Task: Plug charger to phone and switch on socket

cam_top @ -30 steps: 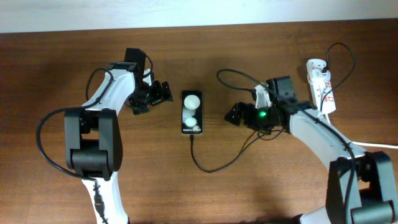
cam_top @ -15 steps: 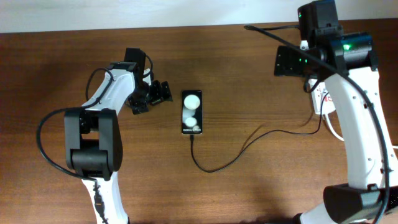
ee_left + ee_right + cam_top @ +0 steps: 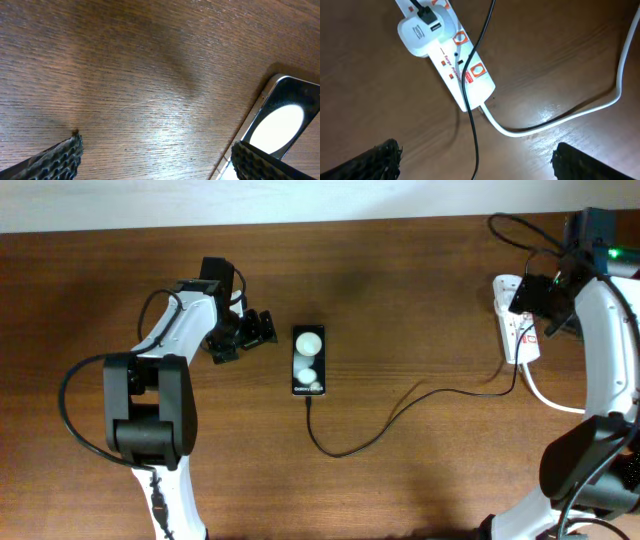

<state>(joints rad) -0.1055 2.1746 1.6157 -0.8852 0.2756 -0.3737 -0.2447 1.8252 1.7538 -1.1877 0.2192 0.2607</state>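
Observation:
The phone [image 3: 309, 360] lies flat at the table's middle, white lettering at its near end. The charger's thin black cable [image 3: 350, 450] runs from the phone's near end, where its tip touches the phone, in a loop to the right and up to the socket [image 3: 518, 330], a white power strip with red marks. In the right wrist view the cable [image 3: 470, 110] crosses the socket [image 3: 457, 62] and enters the white adapter [image 3: 424, 31]. My right gripper [image 3: 477, 165] is open above the socket [image 3: 538, 300]. My left gripper [image 3: 245, 337] is open and empty, left of the phone [image 3: 280, 120].
The socket's thick white cord [image 3: 560, 117] curves off to the right along the wooden table [image 3: 420, 280]. The table's back edge meets a white wall. Both arm bases stand at the front corners.
My right arm has swung from the table's middle up and to the far right, over the socket. The black cable now lies stretched out toward the socket. The left arm has not moved.

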